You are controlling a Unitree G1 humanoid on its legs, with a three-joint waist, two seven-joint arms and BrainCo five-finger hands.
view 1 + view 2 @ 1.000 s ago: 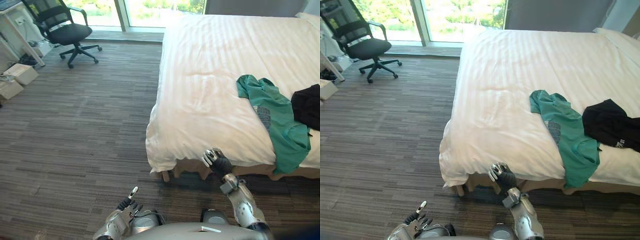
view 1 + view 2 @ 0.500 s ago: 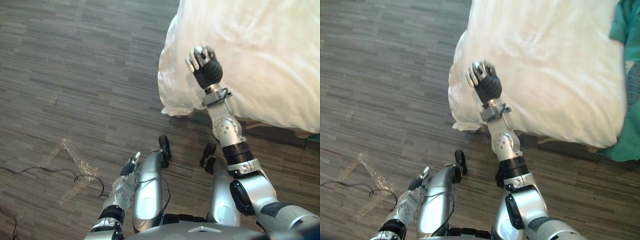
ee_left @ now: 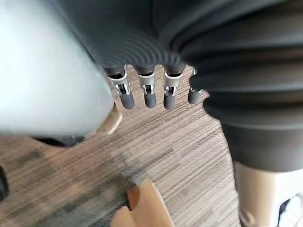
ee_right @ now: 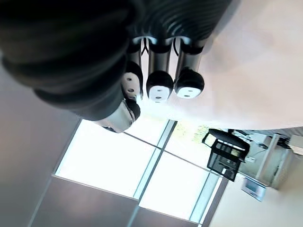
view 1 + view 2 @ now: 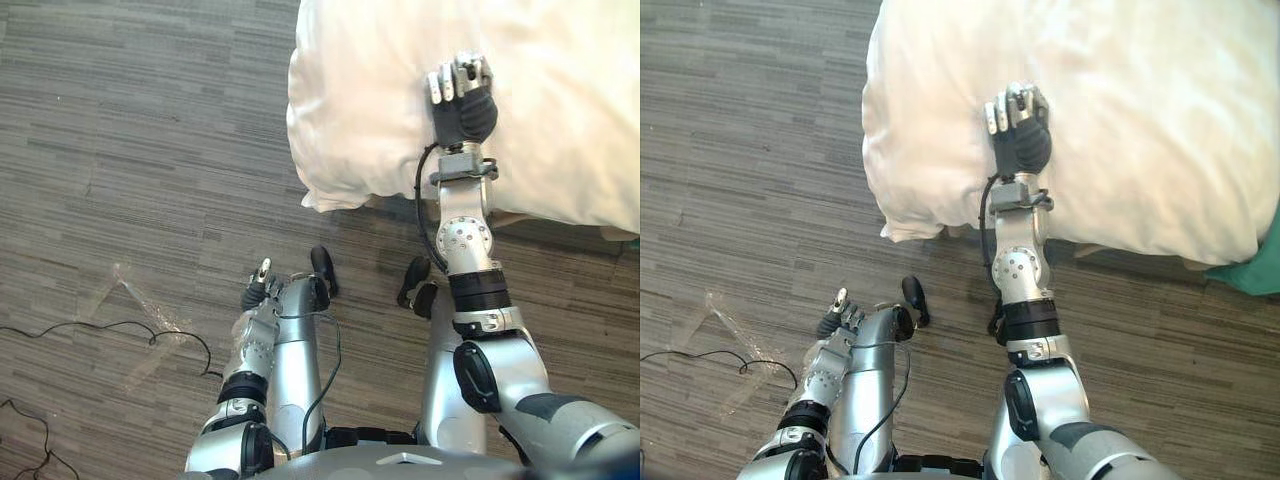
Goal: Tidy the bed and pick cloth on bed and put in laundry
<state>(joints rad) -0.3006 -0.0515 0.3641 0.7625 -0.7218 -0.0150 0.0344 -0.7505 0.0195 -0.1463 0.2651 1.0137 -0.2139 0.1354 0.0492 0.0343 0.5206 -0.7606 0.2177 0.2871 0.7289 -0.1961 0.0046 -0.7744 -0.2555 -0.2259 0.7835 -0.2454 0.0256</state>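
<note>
**Early stage: right robot hand over the bed corner, cloth not yet picked up**

The right robot hand (image 5: 462,105) hovers over the white bed (image 5: 370,120), just inside its near corner. Its fingers are clenched loosely and grasp nothing; its wrist view shows the curled tips with no fabric between them. The left robot hand (image 5: 256,295) hangs low over the floor (image 5: 140,150), released, its fingers relaxed and empty.

The green cloth (image 5: 1258,272) lies at the bed's near edge, draped over it, well apart from the right robot hand and touched by neither hand. Judged from this, no part of the laundry step is done: the cloth has yet to be reached, grasped, carried and dropped.

The cloth is cut off at the frame's edge, so its full extent and folds cannot be made out. Most of the bed's top is also cut off, so how tidy the cover is cannot be judged beyond the puffed corner. Whether the right robot hand touches the cover or clears it cannot be told, nor where the laundry goes.
</note>
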